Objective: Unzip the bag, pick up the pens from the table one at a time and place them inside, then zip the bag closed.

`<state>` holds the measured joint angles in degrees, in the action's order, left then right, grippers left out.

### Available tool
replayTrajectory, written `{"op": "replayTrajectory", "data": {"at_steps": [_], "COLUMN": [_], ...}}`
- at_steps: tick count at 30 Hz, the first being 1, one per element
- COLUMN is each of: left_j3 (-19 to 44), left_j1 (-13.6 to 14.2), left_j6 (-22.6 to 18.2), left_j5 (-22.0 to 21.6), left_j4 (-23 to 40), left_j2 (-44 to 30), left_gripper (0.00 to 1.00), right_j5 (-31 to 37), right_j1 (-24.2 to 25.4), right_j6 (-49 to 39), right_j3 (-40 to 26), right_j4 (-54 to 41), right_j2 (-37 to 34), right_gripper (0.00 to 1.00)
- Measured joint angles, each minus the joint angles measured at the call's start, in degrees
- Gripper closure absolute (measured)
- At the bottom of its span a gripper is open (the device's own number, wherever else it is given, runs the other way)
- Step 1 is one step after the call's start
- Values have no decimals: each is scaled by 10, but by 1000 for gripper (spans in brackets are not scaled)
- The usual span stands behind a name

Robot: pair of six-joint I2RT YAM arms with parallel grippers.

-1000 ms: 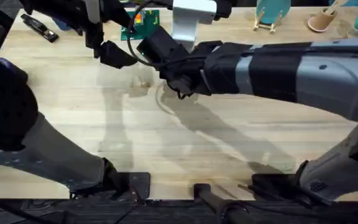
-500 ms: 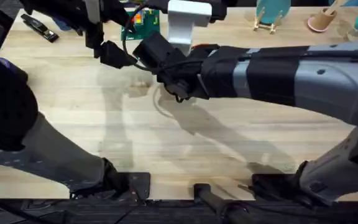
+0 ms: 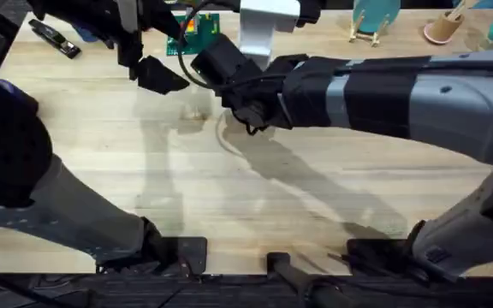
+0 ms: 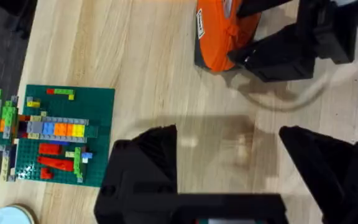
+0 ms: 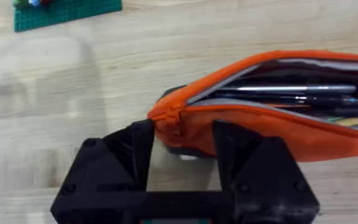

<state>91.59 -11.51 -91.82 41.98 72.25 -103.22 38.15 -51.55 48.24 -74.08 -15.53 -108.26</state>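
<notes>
The orange bag (image 5: 253, 124) lies on the wooden table (image 3: 229, 197) with its zipper open. Dark pens (image 5: 291, 98) lie inside it. My right gripper (image 5: 184, 149) is closing on the bag's closed end, one black finger on each side. In the overhead view the right arm reaches across the middle and its gripper (image 3: 248, 115) covers the bag. The left wrist view shows the bag's end (image 4: 219, 37) with the right gripper's fingers (image 4: 278, 56) on it. My left gripper (image 4: 229, 165) hangs open above bare table, a short way from the bag, at the back left (image 3: 157, 77).
A green baseplate with toy bricks (image 4: 61, 134) lies beside the left gripper, at the table's back (image 3: 193, 30). A black stapler (image 3: 54, 38) sits at the back left. Small holders (image 3: 375, 21) stand along the back edge.
The right gripper shifted slightly left and back right, ending about where it was a second ago. The left arm has not moved.
</notes>
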Motion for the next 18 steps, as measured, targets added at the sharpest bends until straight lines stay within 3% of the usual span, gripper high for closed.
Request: {"op": "replayTrajectory", "data": {"at_steps": [2,7,9,18], "left_j3": [0,0,0,0], "left_j1": [0,0,0,0], "left_j6": [0,0,0,0], "left_j5": [0,0,0,0], "left_j4": [0,0,0,0], "left_j2": [0,0,0,0], "left_gripper": [7,6,6,7], "right_j5": [0,-3,-3,-3], "right_j1": [0,-1,-1,-1], "right_j6": [-1,1,2,2], "right_j3": [0,0,0,0], "right_j4": [0,3,2,1], "right_j2": [0,0,0,0], "right_gripper": [491,853,951,970]}}
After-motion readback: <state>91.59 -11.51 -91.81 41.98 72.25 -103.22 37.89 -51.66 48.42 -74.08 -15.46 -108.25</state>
